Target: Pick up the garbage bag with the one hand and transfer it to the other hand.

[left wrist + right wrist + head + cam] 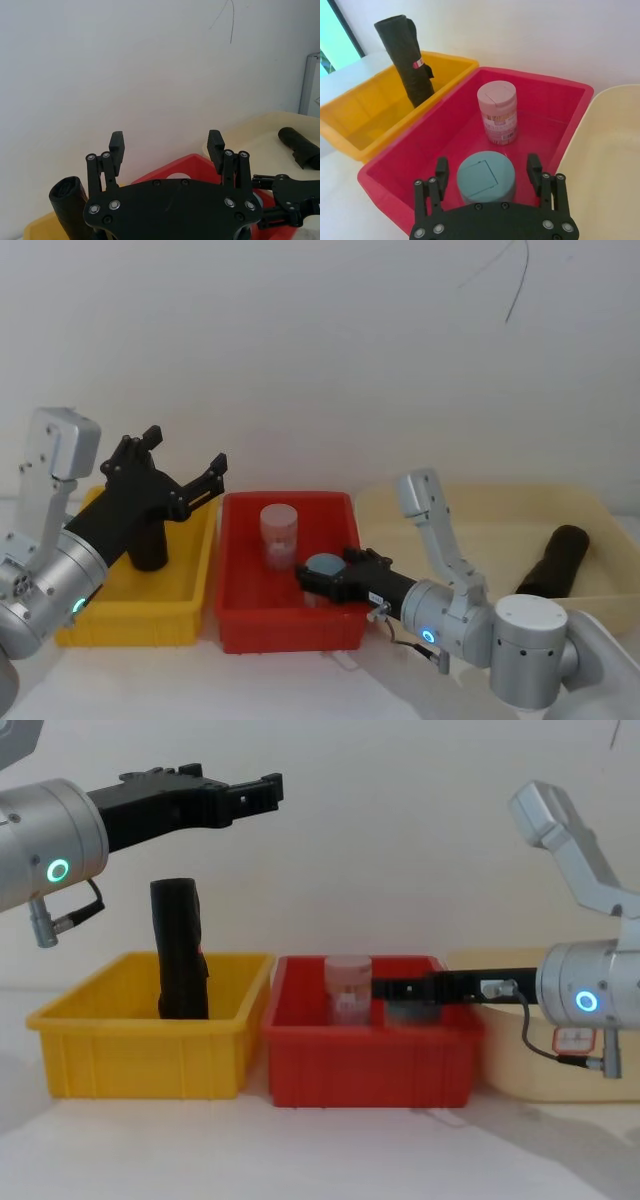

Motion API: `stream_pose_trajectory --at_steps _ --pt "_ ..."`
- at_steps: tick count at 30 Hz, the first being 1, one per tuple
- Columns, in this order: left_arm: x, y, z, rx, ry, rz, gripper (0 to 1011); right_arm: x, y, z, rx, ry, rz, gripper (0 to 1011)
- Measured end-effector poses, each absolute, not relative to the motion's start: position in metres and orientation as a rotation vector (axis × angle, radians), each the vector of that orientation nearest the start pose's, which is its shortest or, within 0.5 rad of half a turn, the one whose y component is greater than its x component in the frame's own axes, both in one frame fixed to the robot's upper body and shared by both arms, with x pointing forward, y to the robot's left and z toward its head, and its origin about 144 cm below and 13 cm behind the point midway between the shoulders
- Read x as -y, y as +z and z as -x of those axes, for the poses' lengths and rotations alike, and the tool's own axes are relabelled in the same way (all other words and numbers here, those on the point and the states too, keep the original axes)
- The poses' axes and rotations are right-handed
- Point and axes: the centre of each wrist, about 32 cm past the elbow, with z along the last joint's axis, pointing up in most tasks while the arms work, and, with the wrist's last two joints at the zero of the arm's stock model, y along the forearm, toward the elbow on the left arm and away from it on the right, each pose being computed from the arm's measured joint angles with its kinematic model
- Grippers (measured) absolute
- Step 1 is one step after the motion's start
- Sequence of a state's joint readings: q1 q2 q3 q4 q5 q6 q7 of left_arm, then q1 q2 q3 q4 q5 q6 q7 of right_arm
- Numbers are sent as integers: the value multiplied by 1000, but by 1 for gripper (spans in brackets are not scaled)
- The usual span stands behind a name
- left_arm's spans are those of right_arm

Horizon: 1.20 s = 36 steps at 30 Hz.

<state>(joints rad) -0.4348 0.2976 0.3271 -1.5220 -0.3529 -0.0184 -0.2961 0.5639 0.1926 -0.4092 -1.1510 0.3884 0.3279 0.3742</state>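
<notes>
Before a white wall (pixel 320 340), garbage bag (pixel 178 960) upright in yellow bin (pixel 140 1050)

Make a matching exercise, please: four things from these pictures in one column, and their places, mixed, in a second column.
Things:
1. garbage bag
2. pink-lidded jar
3. left gripper
4. right gripper

Places:
A. around the blue-lidded jar
B. raised above the yellow bin
C. upright in the yellow bin
D. in the red bin, free

Pairs: 1-C, 2-D, 3-B, 4-A
</notes>
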Motion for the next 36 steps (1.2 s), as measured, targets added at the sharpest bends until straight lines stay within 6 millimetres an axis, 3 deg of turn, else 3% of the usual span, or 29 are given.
stream_pose_trajectory --at_steps 11,16,36 --pt "-219 1271 -552 259 966 172 1000 190 1209 -598 -209 -910 214 737" --pt "-219 1271 -552 259 966 172 1000 189 1210 -598 -210 -915 225 676" --pt "-219 1271 -552 259 966 172 1000 192 1223 -598 -183 -955 197 664"
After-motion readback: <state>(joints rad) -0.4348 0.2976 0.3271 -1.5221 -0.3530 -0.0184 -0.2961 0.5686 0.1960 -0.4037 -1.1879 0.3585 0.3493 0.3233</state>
